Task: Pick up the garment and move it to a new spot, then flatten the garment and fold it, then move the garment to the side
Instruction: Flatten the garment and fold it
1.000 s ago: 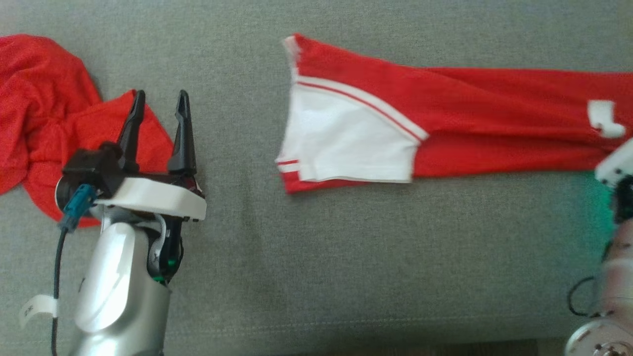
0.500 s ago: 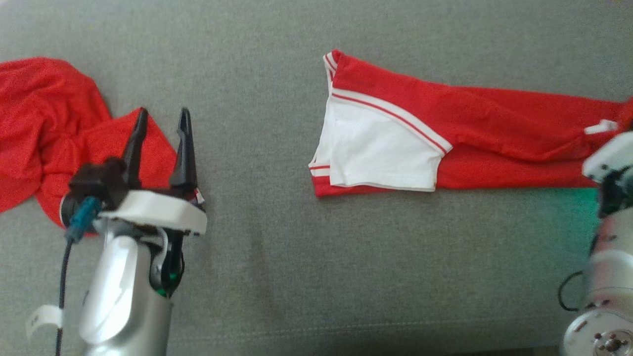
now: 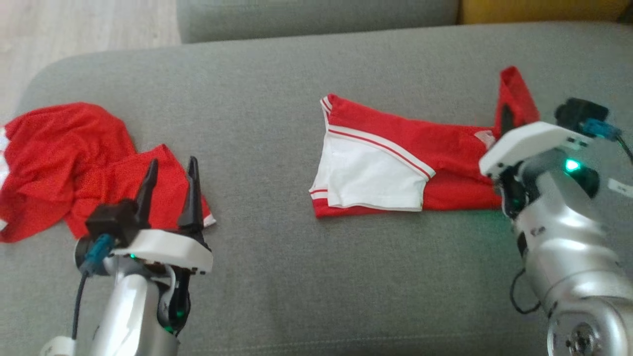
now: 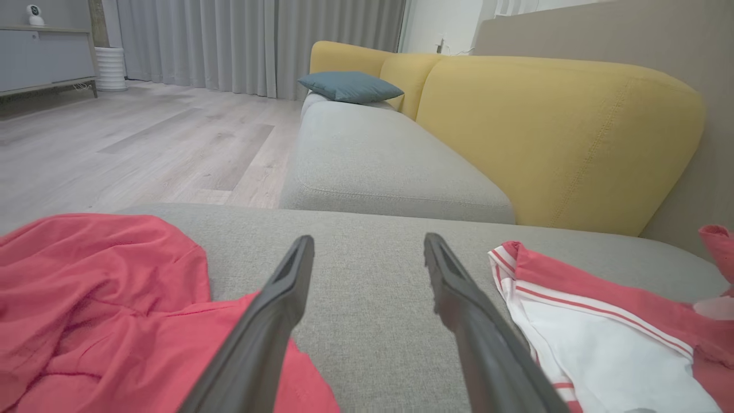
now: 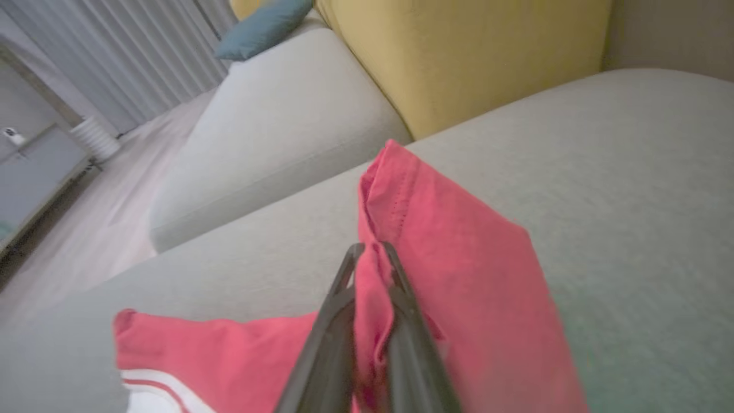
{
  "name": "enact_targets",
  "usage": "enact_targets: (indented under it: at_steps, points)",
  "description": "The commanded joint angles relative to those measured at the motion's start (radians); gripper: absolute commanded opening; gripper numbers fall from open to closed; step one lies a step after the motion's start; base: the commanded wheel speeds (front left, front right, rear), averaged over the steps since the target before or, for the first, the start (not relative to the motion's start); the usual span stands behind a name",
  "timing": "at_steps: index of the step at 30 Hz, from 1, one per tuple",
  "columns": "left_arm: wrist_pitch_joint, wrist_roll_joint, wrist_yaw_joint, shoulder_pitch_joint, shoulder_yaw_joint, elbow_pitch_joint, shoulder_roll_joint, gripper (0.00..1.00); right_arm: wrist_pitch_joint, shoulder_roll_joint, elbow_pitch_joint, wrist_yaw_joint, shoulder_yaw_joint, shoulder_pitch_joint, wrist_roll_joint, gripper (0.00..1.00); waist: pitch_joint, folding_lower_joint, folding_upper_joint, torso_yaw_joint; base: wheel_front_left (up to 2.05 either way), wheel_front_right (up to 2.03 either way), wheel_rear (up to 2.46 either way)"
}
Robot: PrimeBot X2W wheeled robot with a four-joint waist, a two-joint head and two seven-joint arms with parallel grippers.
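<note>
Red cloth lies bunched at the far left of the grey sofa seat (image 3: 277,277): a crumpled red garment (image 3: 64,158), heaped in loose folds with one flap spread toward the middle. The left end effector (image 3: 173,160) hovers over the right edge of that flap with its two dark fingers spread apart and nothing between them. In the left wrist view the grey upholstery shows in the gap between the fingers, and the red flap lies under the left one.

Near the middle of the seat, well apart from the heap, is the red-and-white garment (image 3: 395,148). It lies flat, with its white panel (image 3: 371,178) and striped trim toward the left end effector. Its red length runs rightward. At the right end the fabric rises off the seat in an upright fold. There the right end effector (image 5: 373,248) is clamped on it: in the right wrist view its fingers stand nearly together, a ridge of red cloth is pinched between them, and the rest hangs down to the right. Behind the seat stand a yellow backrest (image 4: 550,132) and a blue cushion (image 4: 350,86).
</note>
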Motion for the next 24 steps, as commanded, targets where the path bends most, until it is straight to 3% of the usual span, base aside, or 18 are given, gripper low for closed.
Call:
enact_targets:
  at_steps: [1, 3, 6, 9, 15, 24]
  points:
    - [-0.005, -0.011, 0.009, -0.02, 0.014, -0.024, 0.011, 1.0, -0.026, 0.002, -0.006, 0.003, 0.123, -0.069, 0.104, 0.0, -0.025, 0.0, -0.0001, 0.024, 0.0, 0.0, 0.0]
    - [-0.005, -0.018, 0.012, -0.016, 0.003, -0.022, 0.011, 1.0, -0.017, 0.002, -0.02, 0.003, 0.267, -0.056, 0.249, 0.0, -0.033, 0.0, -0.0001, 0.039, 0.0, 0.0, 0.0]
    - [-0.005, -0.022, 0.02, -0.01, -0.003, -0.022, 0.011, 1.0, 0.005, 0.002, -0.147, 0.003, 0.477, 0.026, 0.454, 0.0, -0.039, 0.0, -0.0001, 0.054, 0.0, 0.0, 0.0]
    - [-0.005, -0.027, 0.026, -0.002, -0.007, -0.023, 0.011, 1.0, -0.003, 0.002, -0.24, 0.003, 0.616, 0.095, 0.576, 0.0, -0.041, 0.0, -0.0001, 0.071, 0.0, 0.0, 0.0]
    - [-0.005, -0.038, 0.031, 0.008, -0.028, -0.016, 0.011, 1.0, -0.04, 0.002, -0.293, 0.003, 0.787, 0.149, 0.711, 0.0, -0.041, 0.0, -0.0001, 0.117, 0.0, 0.0, 0.0]
    - [-0.005, -0.052, 0.037, 0.006, -0.052, -0.012, 0.011, 1.0, -0.104, 0.002, -0.238, 0.003, 0.912, 0.137, 0.823, 0.0, -0.02, 0.0, -0.0001, 0.177, 0.0, 0.0, 0.0]
